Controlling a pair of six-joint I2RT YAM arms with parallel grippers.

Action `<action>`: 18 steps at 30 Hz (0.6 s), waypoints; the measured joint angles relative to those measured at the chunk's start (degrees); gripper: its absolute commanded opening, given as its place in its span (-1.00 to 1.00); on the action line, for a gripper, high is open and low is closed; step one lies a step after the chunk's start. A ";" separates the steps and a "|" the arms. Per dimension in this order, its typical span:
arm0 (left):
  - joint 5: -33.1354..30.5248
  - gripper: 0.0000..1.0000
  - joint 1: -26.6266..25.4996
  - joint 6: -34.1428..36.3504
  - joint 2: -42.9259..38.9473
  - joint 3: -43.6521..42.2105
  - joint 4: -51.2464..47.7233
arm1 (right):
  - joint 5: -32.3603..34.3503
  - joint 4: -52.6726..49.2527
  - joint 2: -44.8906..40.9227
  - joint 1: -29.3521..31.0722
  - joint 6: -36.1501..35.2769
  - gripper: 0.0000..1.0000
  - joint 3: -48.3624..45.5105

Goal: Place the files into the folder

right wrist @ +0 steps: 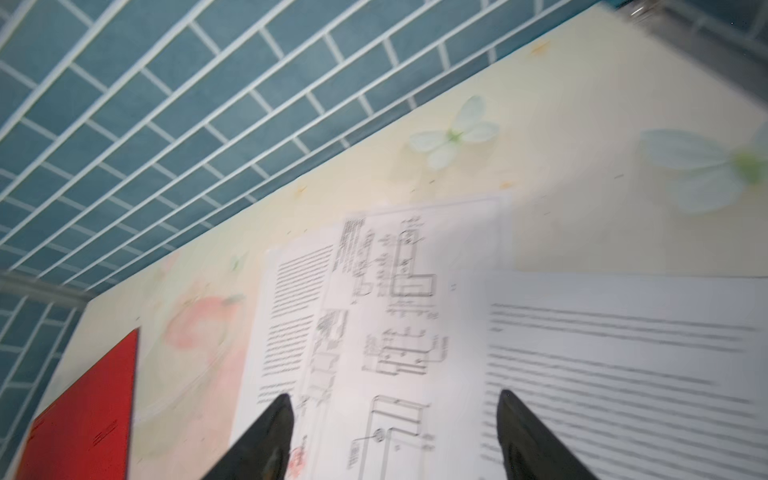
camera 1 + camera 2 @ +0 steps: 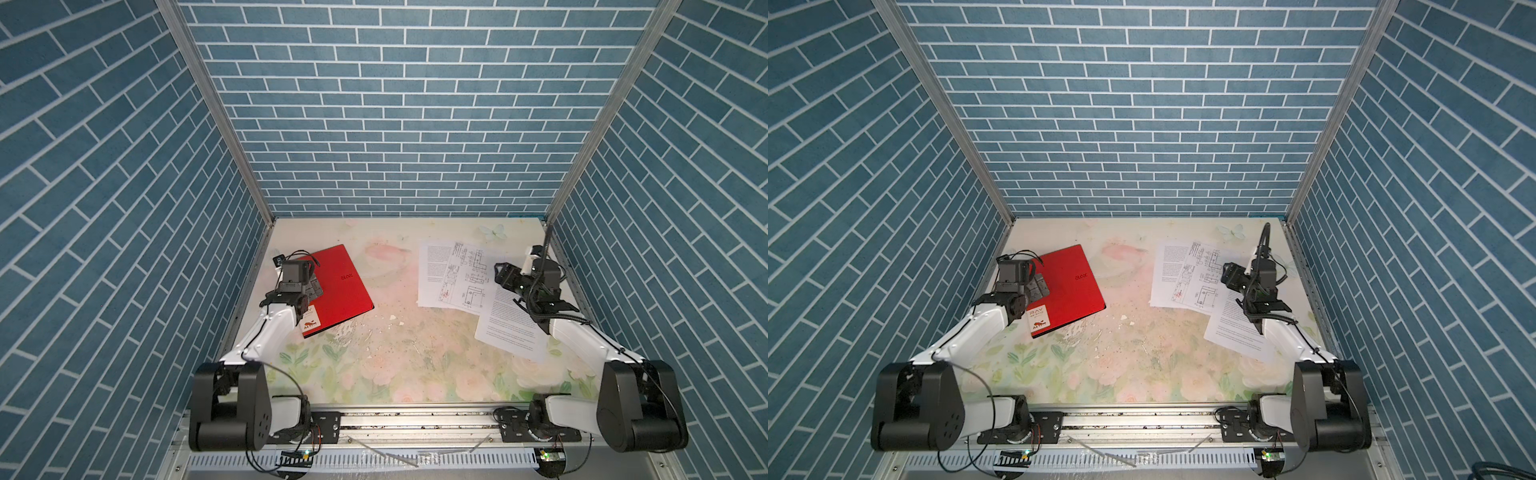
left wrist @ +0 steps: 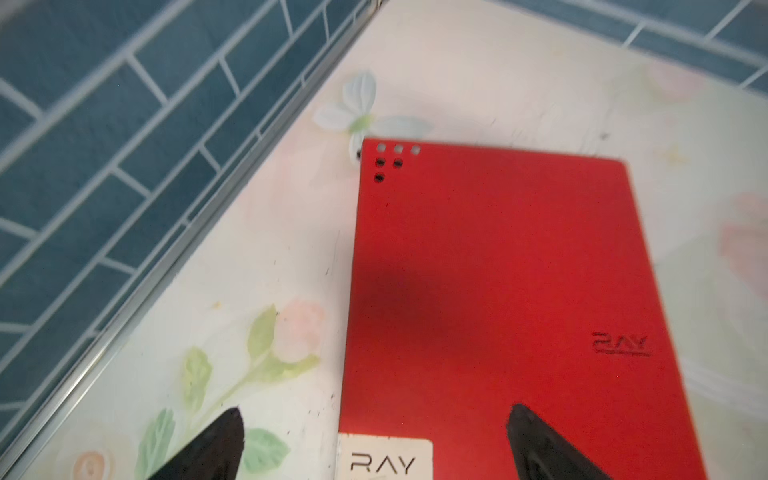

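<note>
1 floral tbl (image 2: 395,353) | red folder (image 2: 345,286) shut, flat, left-rear | drawing file (image 2: 453,274) right-rear; text file (image 2: 511,328) overlaps its near-right corner | L gripper (image 3: 374,411) jaws wide over folder edge; empty | R gripper (image 1: 395,395) jaws apart above both files; empty

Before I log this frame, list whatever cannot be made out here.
- Inside of the folder: closed, so hidden in every view.
- Print on the drawing sheet and text sheet: motion-blurred in the right wrist view, too small in both top views.
- Corner label: cut by the left wrist view's edge, partly behind the left arm in a top view.
</note>
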 measured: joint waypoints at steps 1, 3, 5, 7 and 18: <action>-0.02 0.99 0.24 -0.87 1.40 0.96 -1.57 | -0.44 0.00 1.51 2.12 1.27 0.50 1.05; 0.11 0.99 0.87 -2.14 2.91 1.95 -3.17 | -1.05 0.11 4.94 5.86 3.10 0.47 3.69; 0.72 0.99 1.77 -3.15 3.72 2.01 -3.80 | -1.79 0.42 9.75 9.79 4.98 0.45 7.78; 1.53 0.99 2.60 -3.87 4.90 2.12 -4.15 | -2.40 0.59 14.67 13.18 6.23 0.42 12.28; 5.55 0.99 4.55 -6.80 8.61 2.84 -5.70 | -8.98 -1.86 45.09 28.04 12.48 0.23 45.33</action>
